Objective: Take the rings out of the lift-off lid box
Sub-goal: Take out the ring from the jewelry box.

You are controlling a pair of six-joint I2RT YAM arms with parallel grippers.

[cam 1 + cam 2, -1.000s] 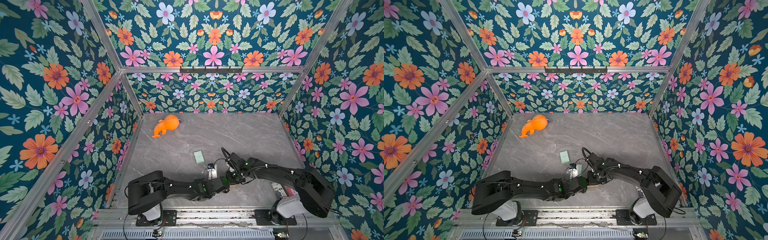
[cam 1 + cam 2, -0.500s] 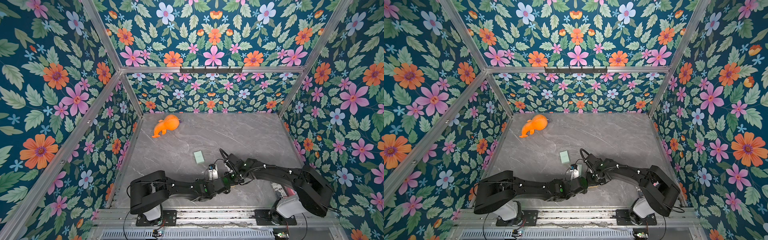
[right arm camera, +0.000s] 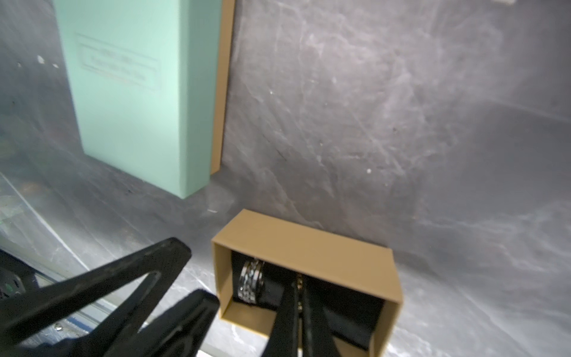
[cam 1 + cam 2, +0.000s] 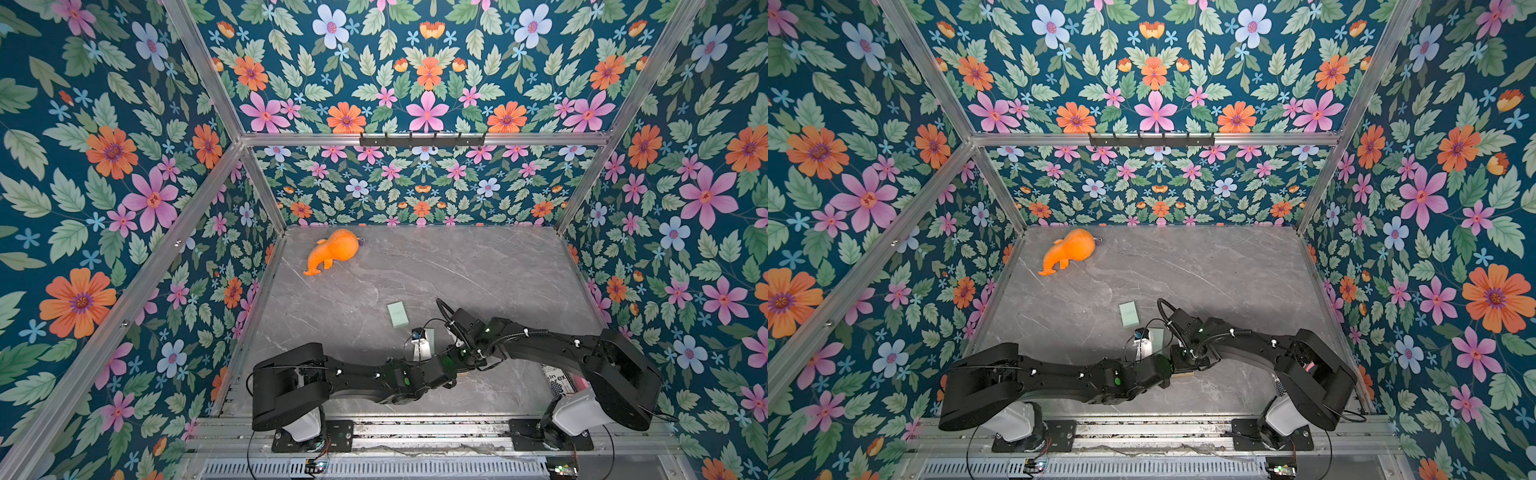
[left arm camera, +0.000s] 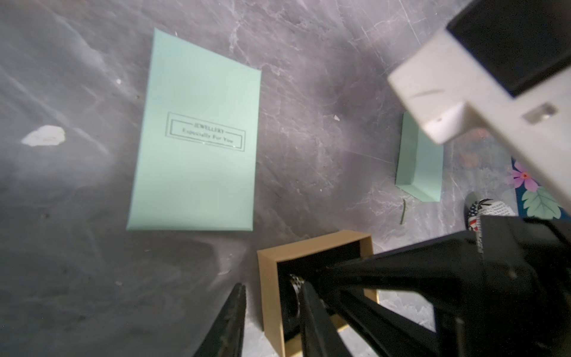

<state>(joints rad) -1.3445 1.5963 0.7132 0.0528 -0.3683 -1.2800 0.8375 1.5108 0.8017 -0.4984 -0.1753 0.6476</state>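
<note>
A small tan box with a black lining shows its open side to both wrist cameras. In it stands a silvery patterned ring, also seen as a ring in the left wrist view. My right gripper reaches into the box and is shut on a thin ring. My left gripper is open, one finger outside a tan wall and the other in front of the opening. In both top views the wrists hide most of the box. The mint-green lid lies flat behind them.
A second mint-green piece lies by the left wrist camera. An orange plush toy sits at the back left. A newsprint-patterned object lies at the front right under the right arm. Floral walls close in three sides.
My left gripper's jaws have narrowed around the box's wall. Both arms stay low over the box with only slight shifts.
</note>
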